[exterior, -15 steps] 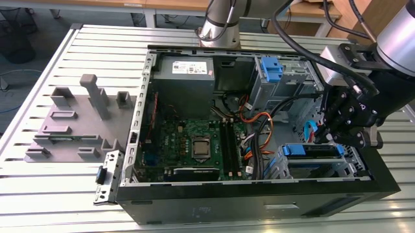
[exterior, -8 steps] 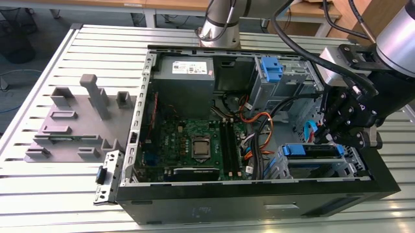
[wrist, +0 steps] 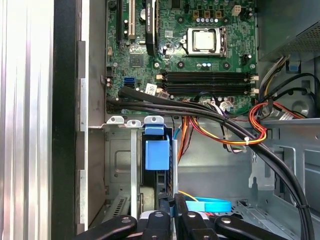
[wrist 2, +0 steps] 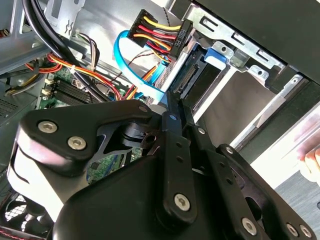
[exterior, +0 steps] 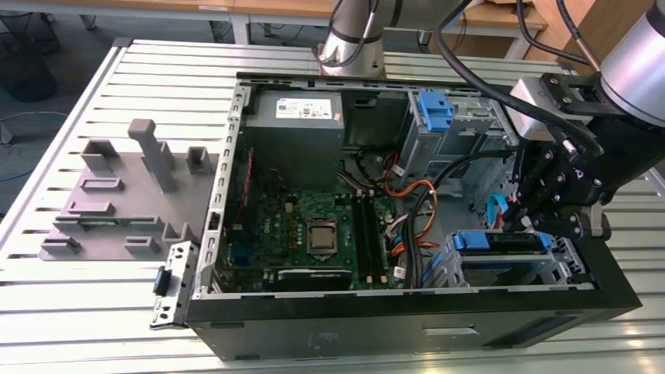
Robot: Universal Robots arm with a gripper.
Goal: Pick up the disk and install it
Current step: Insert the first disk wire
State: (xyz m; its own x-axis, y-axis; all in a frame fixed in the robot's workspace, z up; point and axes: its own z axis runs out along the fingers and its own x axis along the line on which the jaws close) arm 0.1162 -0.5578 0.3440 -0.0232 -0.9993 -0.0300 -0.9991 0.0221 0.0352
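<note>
The black gripper (wrist: 171, 220) is clamping its narrowed jaws on the edge of the blue-framed silver metal disk (wrist: 157, 155), standing in the grey drive cage (exterior: 519, 269) at five o'clock in the open computer case (exterior: 416, 312); installation is seemingly under way, calling for a straight, careful push.

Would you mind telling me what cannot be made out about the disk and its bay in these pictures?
- Label and flat faces of the disk: the first wrist view sees it edge-on, and the drive cage walls hide them.
- The disk's end on the exterior view's right: the end effector covers it.
- How deep the disk sits: in the second wrist view, the end effector's body blocks the cage below.
</note>
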